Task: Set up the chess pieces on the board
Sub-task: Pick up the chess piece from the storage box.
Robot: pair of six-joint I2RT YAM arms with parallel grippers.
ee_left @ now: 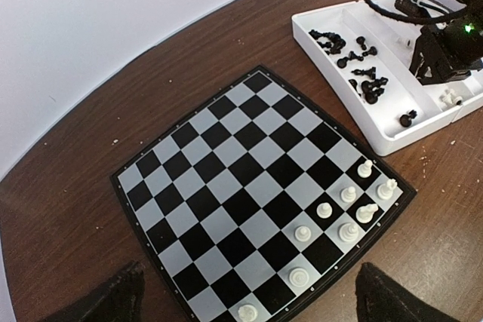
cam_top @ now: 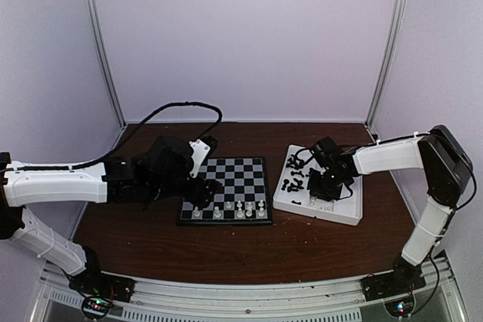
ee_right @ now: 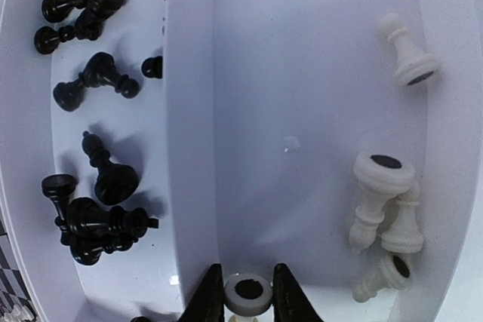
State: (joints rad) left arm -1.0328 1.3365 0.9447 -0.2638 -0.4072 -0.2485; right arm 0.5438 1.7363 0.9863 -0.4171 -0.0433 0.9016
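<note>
The board (cam_top: 241,171) lies at mid table with several white chess pieces (cam_top: 240,209) standing in its near rows; they also show in the left wrist view (ee_left: 324,210). My left gripper (cam_top: 202,190) hovers over the board's near left part, open and empty, its dark fingertips (ee_left: 121,295) wide apart. My right gripper (cam_top: 326,182) is down in the white tray (cam_top: 317,213). In the right wrist view it (ee_right: 247,292) is shut on a white chess piece (ee_right: 260,301), seen base-on. Several loose white pieces (ee_right: 389,209) lie to its right, and black pieces (ee_right: 98,186) lie in the left compartment.
A raised divider (ee_right: 189,148) splits the tray's compartments, close beside my right fingers. The tray stands right of the board (ee_left: 226,179), its near wall (ee_left: 392,137) close to the board's corner. Grey walls and metal posts surround the brown table.
</note>
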